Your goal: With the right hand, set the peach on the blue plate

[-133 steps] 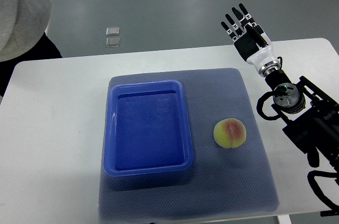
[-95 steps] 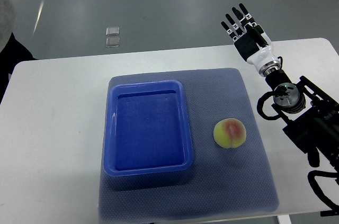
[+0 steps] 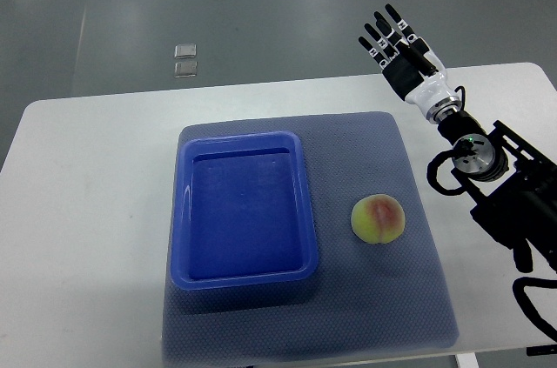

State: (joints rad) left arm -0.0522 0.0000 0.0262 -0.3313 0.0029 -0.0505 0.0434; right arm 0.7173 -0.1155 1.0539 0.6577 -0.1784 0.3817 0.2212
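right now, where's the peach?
Top view: the peach sits on the grey mat, just right of the empty blue plate. The right hand is open, far above it past the table's back edge.

One camera only, looking steeply down from the robot's side onto the worktop (image 3: 96, 211). It is sitting high enough to be taking in nearly the whole surface, the mat (image 3: 374, 168) centred, grey floor (image 3: 261, 3) showing beyond the far edge, right arm (image 3: 487, 185) entering from the right.
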